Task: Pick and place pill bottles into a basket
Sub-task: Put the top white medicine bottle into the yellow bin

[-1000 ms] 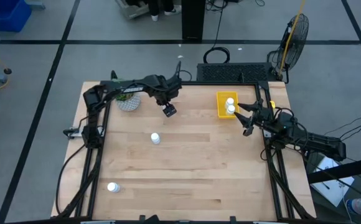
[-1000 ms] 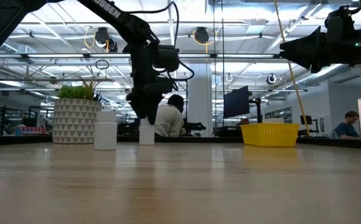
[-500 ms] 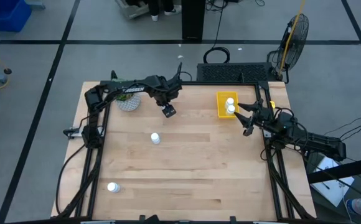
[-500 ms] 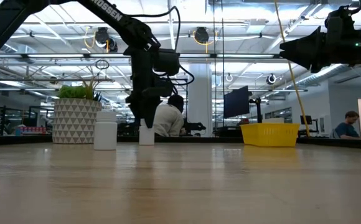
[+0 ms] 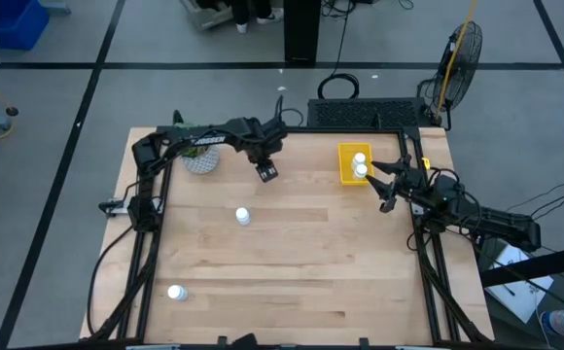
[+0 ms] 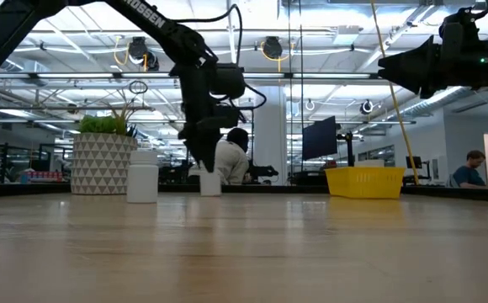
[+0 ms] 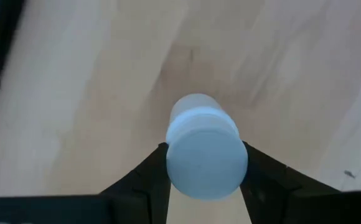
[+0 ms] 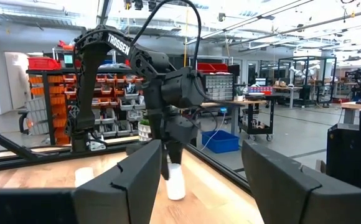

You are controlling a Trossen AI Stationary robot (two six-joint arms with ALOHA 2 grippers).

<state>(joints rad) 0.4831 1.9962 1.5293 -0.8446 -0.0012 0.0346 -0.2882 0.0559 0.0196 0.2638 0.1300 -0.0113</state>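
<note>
We saw the left end effector (image 7: 205,180) clamped on an upright pill bottle (image 7: 204,149), cap up, near the tabletop's (image 5: 301,262) far edge. The right end effector (image 5: 387,181) hovered half-open beside the basket (image 5: 346,165).

White patterned plant pot (image 5: 200,161) with green plant, black fan (image 5: 461,53), blue bin (image 5: 8,21)

left tool (image 7: 205,186): lowered near the far worktop edge, fingers pressed against a bottle (image 7: 204,149)
right tool (image 5: 387,185): held raised, fingers parted
</note>
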